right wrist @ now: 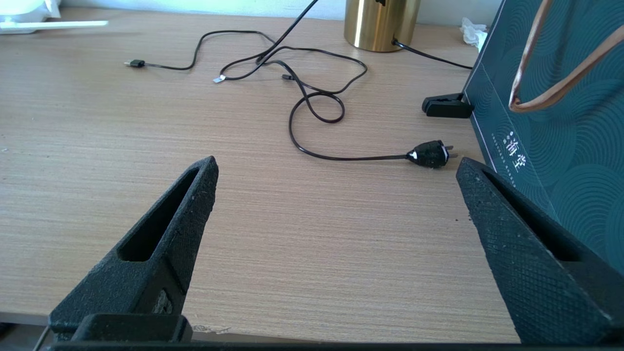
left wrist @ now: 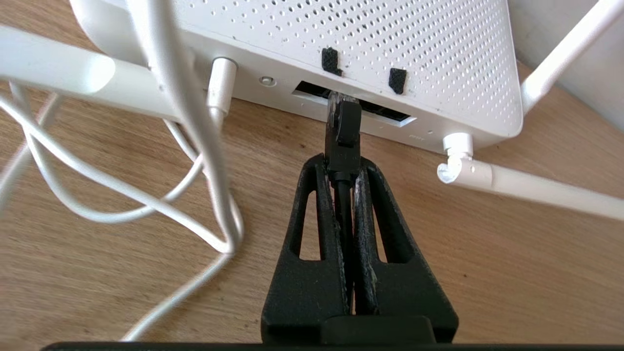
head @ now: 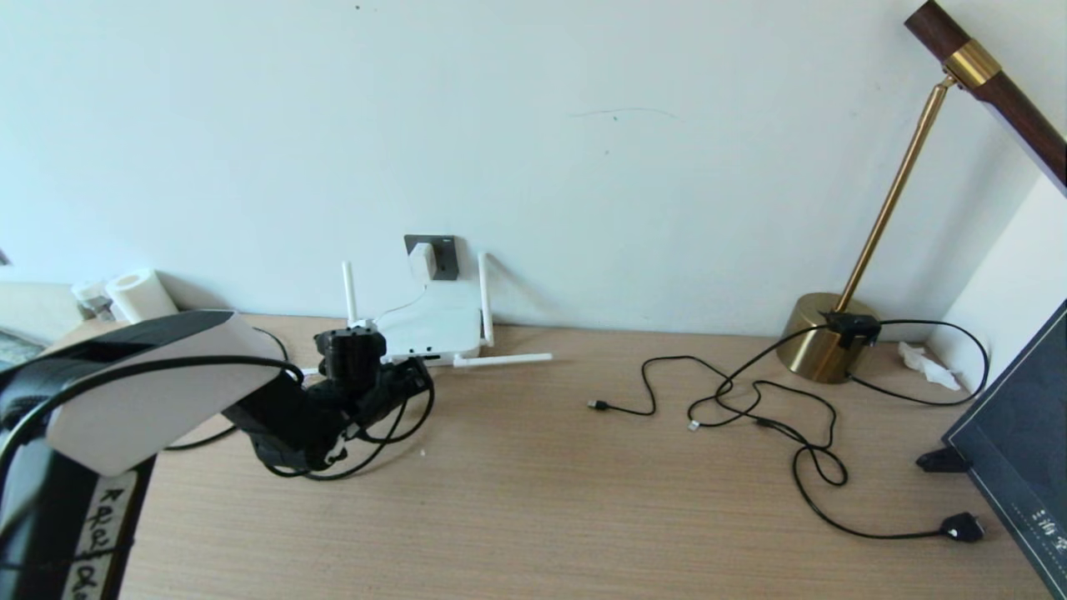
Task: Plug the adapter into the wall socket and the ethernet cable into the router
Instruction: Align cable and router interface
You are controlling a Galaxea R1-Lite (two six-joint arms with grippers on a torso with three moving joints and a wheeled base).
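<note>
The white adapter (head: 423,260) sits on the dark grey wall socket (head: 446,254), and its thin white cord (left wrist: 195,126) runs down to the router. The white router (head: 433,329) (left wrist: 399,44) lies against the wall with its antennas spread. My left gripper (left wrist: 342,163) (head: 413,375) is shut on the ethernet cable's black plug (left wrist: 345,139). The plug's clear tip is at the mouth of the router's dark slot (left wrist: 385,111). The black cable loops back under the left wrist (head: 392,433). My right gripper (right wrist: 336,170) hangs open over bare table near the front edge, out of the head view.
A brass lamp base (head: 821,337) stands at the back right. Thin black cables (head: 750,400) trail from it, ending in a black two-pin plug (head: 963,527). A dark teal box (head: 1021,442) and a black clip (head: 940,460) stand at the right edge. A paper roll (head: 137,293) sits far left.
</note>
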